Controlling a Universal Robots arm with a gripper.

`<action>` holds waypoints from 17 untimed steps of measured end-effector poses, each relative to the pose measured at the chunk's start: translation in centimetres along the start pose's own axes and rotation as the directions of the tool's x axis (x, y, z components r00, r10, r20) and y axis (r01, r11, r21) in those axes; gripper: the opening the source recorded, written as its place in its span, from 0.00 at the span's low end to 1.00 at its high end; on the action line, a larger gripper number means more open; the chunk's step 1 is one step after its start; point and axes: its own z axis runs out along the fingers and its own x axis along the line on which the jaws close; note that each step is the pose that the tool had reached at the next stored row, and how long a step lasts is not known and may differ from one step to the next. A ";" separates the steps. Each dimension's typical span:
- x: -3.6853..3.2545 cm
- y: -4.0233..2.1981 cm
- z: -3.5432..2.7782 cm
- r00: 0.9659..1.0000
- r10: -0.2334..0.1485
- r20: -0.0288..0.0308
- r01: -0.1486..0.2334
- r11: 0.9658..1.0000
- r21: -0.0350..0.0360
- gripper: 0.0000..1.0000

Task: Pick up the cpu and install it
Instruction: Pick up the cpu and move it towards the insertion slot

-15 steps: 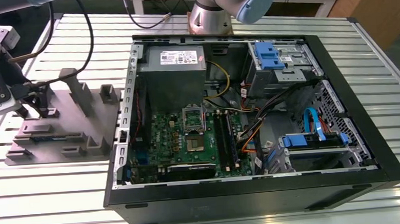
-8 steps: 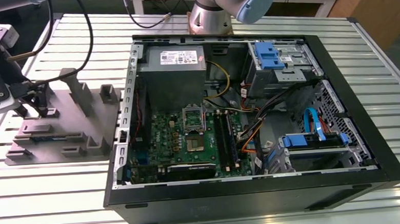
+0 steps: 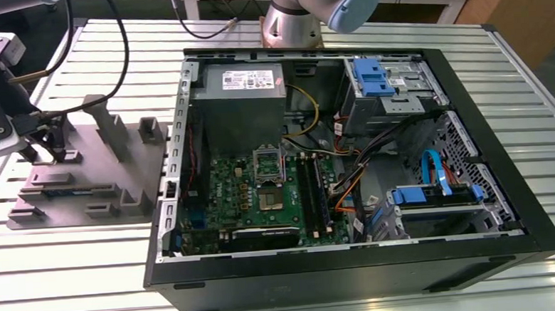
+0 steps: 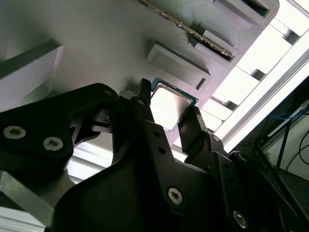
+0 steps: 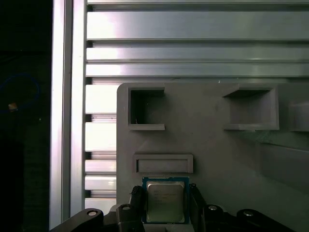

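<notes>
The small flat square cpu with a pale silvery metal top and a thin green edge [image 5: 165,200] lies at the far left part of the grey moulded plastic fixture block [image 5: 207,145]. This block stands on the ribbed aluminium worktop [image 5: 193,48], beside the open black computer case [image 3: 359,265] on the exterior view's left. The block has shaped recesses, apparently to hold each part square and at a known spot for a clean pick.

The black two-fingered gripper [image 5: 165,205] is drawn in narrow on the cpu, with its fingers [image 5: 137,205] against two opposite edges. That hold would keep the metal top and the underside free of contact. Both wrist views show the chip framed between the fingers.

The fingers cover the cpu's edges, so it is unclear how firmly they press. It is also unclear whether the chip rests in its seat or has cleared it. In the exterior view the gripper [image 3: 47,150] is low over the block, and the chip is too small to pick out. Inside the case, the green motherboard [image 3: 230,190] is crowded with cables, but its socket is easy to make out.
</notes>
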 end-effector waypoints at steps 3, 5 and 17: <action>0.00 0.00 -0.05 1.000 0.000 0.000 0.000 1.000 0.000 0.47; 0.00 0.00 -0.09 1.000 0.000 0.000 0.000 1.000 0.000 0.47; 0.00 0.01 -0.34 1.000 0.000 0.000 0.000 1.000 0.000 0.47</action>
